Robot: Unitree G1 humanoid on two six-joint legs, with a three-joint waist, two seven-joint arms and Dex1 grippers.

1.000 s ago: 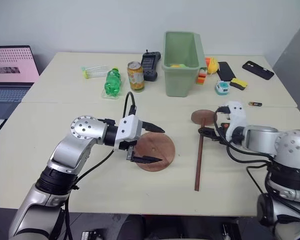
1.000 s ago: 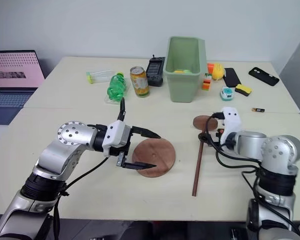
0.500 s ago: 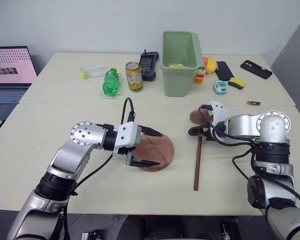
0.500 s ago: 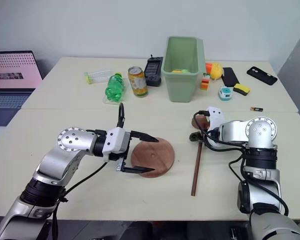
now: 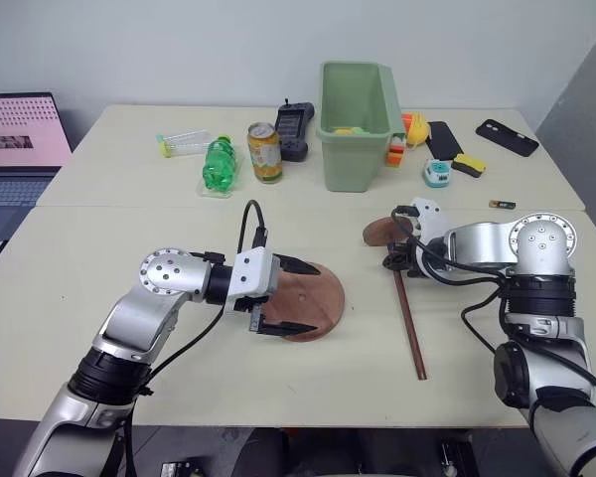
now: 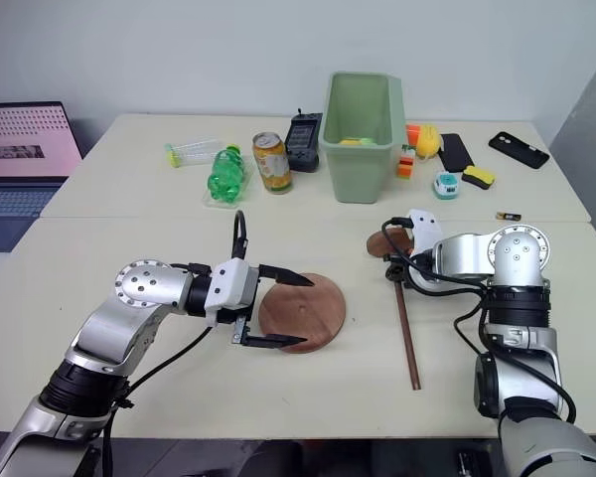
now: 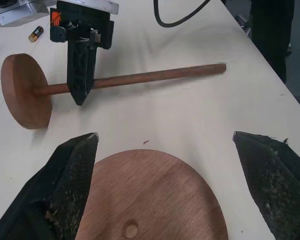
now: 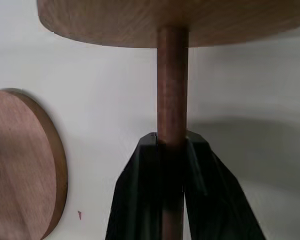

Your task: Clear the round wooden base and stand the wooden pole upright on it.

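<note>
Right gripper [image 5: 395, 263] is clamped on the wooden pole [image 5: 409, 320], pinching the rod close behind its fixed disc; in my right wrist view both fingers [image 8: 140, 195] sit tight on either side of the shaft, disc filling the far end. Pole lies on the table [image 5: 99, 248], disc end at roughly 12 o'clock from the grip, free tip running out toward 5 o'clock and resting on the tabletop. In the left wrist view the fixed disc stands on its edge against the table. Left gripper [image 5: 296, 296] has its jaws spread wide, one finger over the back-left rim of the round wooden base [image 5: 313, 298] and one lower beside its front edge; I can't tell whether either tip touches the wood. From the left wrist view the fingers [image 7: 65, 180] flank the base with its centre hole visible between them, nothing gripped. Base lies flat on the table, well apart from the pole, at about 9 o'clock from it, and its top is bare. Back of the table: green bin [image 5: 356, 99] at 12 o'clock from the base, drink can [image 5: 265, 151] and green bottle [image 5: 217, 164] at about 11 o'clock, a clear tube [image 5: 186, 141] beyond the bottle, black handset [image 5: 294, 129] next to the bin. Phones [image 5: 506, 137] and small bits at 1 o'clock; laptop [image 5: 20, 134] off the far left edge.
</note>
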